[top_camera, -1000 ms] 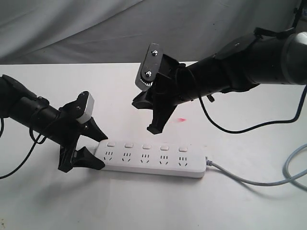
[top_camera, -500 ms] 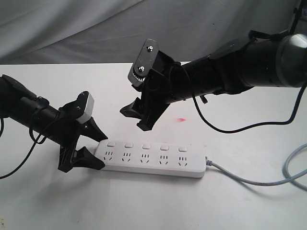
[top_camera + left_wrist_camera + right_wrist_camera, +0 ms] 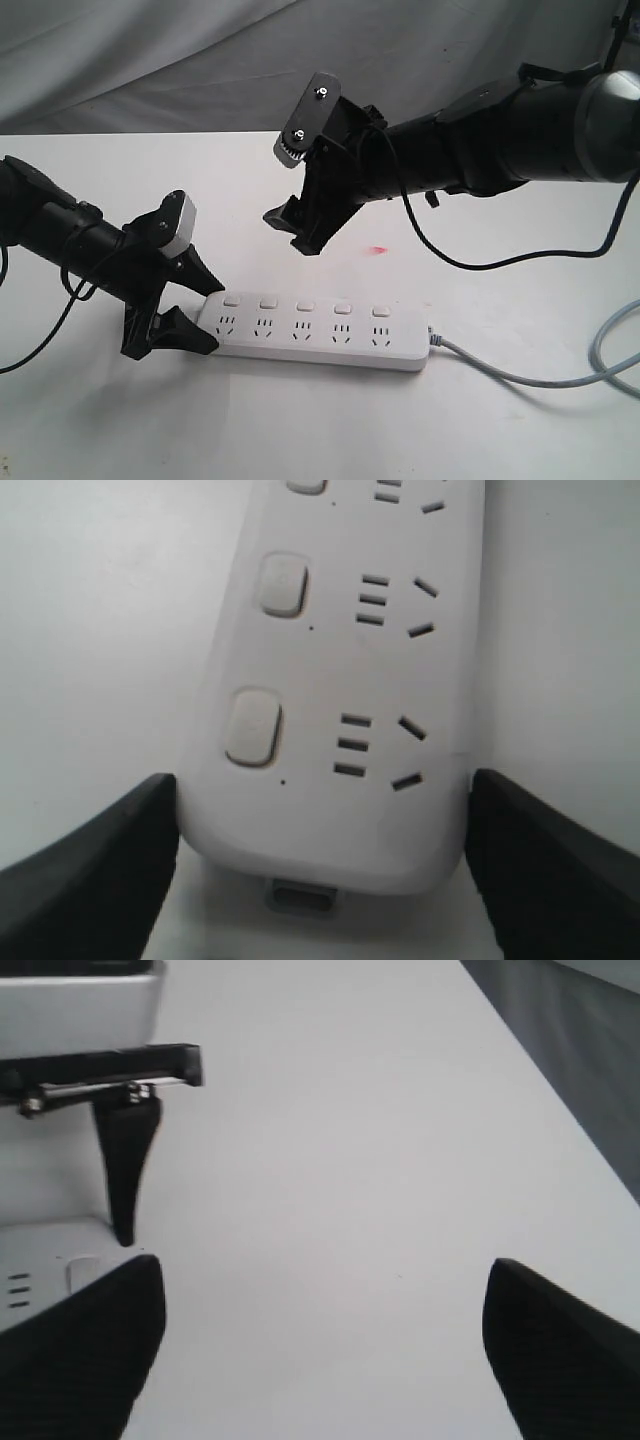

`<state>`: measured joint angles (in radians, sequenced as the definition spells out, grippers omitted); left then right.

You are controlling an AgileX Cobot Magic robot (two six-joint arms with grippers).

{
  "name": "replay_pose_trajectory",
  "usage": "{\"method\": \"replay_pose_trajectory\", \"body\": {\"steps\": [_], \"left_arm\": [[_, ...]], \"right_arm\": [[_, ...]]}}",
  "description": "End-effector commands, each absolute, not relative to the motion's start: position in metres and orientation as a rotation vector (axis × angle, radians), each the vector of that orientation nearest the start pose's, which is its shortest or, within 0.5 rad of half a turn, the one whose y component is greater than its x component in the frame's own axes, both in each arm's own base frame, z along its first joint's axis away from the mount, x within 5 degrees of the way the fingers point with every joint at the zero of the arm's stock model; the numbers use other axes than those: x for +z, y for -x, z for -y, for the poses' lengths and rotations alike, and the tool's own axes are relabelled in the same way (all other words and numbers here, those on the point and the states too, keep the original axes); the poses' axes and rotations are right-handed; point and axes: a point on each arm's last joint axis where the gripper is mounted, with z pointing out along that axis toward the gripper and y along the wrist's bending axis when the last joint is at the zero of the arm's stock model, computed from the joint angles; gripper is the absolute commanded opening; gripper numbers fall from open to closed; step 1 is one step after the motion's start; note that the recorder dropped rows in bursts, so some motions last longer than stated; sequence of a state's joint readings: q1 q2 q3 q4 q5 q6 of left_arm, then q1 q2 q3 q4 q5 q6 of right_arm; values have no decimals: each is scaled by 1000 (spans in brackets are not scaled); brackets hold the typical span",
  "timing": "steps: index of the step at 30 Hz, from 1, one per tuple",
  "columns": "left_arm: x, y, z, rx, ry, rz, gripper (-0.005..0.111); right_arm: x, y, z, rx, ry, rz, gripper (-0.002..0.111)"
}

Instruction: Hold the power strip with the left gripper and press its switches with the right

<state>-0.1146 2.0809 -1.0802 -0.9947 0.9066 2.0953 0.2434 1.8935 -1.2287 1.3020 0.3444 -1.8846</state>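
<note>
The white power strip (image 3: 320, 340) lies flat on the table, its row of switches (image 3: 305, 305) facing up. My left gripper (image 3: 208, 316) is shut on the strip's left end, one jaw on each long side. In the left wrist view the left gripper (image 3: 322, 782) straddles the power strip (image 3: 340, 660), with three switches (image 3: 252, 727) showing. My right gripper (image 3: 290, 232) hangs open in the air behind the strip's left half, clear of the buttons. In the right wrist view the right gripper (image 3: 325, 1265) frames bare table, with a corner of the power strip (image 3: 40, 1260) at the edge.
A grey cable (image 3: 520, 375) runs from the strip's right end off to the right. A small red mark (image 3: 378, 248) sits on the white table (image 3: 500, 300) behind the strip. Grey cloth hangs at the back. Loose black cables dangle under the right arm.
My right gripper shifted a little left behind the strip, then lifted slightly and tilted. The left gripper and the power strip have not moved.
</note>
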Motion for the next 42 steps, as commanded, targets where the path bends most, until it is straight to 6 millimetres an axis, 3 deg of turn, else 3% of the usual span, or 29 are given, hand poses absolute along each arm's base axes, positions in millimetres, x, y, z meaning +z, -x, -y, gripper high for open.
{"method": "replay_pose_trajectory", "body": {"steps": [1, 6, 12, 16, 22, 29, 39, 42], "left_arm": [[84, -336, 98, -714, -1768, -1952, 56], [84, -336, 98, -714, -1768, -1952, 56], [84, -336, 98, -714, -1768, -1952, 56], [84, -336, 98, -714, -1768, -1952, 56], [84, -336, 98, -714, -1768, -1952, 56], [84, -336, 98, -714, -1768, -1952, 56], [84, -336, 98, -714, -1768, -1952, 56], [84, -336, 98, -714, -1768, -1952, 56]], "right_arm": [[209, -397, -131, 172, 1067, -1922, 79], [197, -392, -146, 334, 1177, -1843, 79], [174, -414, -157, 393, 1174, -1868, 79], [170, -427, -165, 467, 1252, -1891, 79], [158, -437, -170, 452, 1268, -1912, 79], [142, -433, -191, 360, 1351, -1894, 79], [141, -434, -189, 334, 1372, -1898, 79], [130, -436, -188, 315, 1364, -1922, 79]]}}
